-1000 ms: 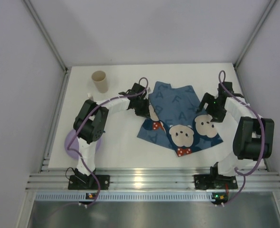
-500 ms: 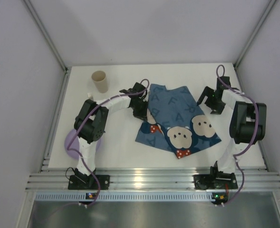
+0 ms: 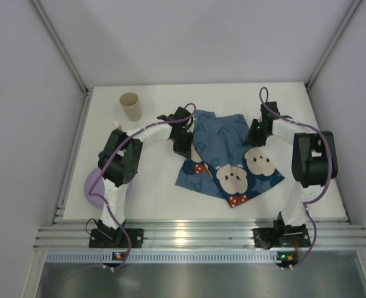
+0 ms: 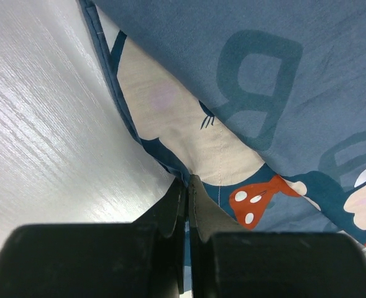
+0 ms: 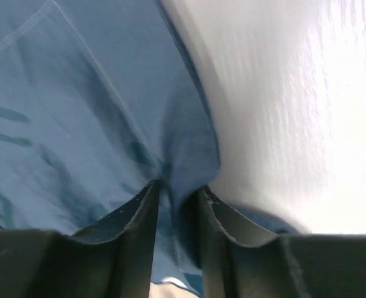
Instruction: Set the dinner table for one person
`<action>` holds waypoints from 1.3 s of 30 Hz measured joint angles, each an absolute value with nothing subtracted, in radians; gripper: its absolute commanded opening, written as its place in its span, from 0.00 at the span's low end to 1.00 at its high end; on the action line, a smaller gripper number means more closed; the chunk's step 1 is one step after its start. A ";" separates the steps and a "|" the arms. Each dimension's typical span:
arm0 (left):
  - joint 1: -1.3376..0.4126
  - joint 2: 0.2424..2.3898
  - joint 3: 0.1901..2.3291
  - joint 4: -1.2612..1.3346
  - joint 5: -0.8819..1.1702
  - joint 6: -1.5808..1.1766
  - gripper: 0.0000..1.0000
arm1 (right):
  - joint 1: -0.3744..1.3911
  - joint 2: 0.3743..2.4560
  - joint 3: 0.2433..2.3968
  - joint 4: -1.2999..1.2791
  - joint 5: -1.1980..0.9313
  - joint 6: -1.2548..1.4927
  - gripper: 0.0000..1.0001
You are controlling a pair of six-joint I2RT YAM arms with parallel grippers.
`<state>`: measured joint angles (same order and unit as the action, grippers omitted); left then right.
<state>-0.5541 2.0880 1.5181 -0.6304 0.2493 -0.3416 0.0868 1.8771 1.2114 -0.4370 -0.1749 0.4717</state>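
A blue cartoon-mouse placemat [image 3: 229, 155] lies rumpled in the middle of the white dinner table [image 3: 151, 186]. My left gripper [image 3: 184, 146] is at the placemat's left edge. In the left wrist view it [image 4: 187, 180] is shut on the placemat [image 4: 245, 93] hem beside a red spotted bow. My right gripper [image 3: 255, 134] is at the placemat's right edge. In the right wrist view its jaws [image 5: 178, 186] stand narrow, pinching a raised fold of the placemat [image 5: 77, 112] cloth.
A beige paper cup [image 3: 131, 106] stands at the back left. A purple plate [image 3: 92, 187] shows partly under the left arm near the left rail. A silver metal rail [image 3: 195, 236] runs along the near edge, and walls close in both sides.
My right gripper swung left from the table's right side onto the placemat's right edge and closed on the cloth. The placemat shifted slightly left. The left gripper kept its grip.
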 measured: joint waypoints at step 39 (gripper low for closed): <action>-0.363 1.600 1.050 -0.767 -0.150 -0.608 0.00 | -0.072 1.845 1.221 -0.622 -0.121 0.419 0.65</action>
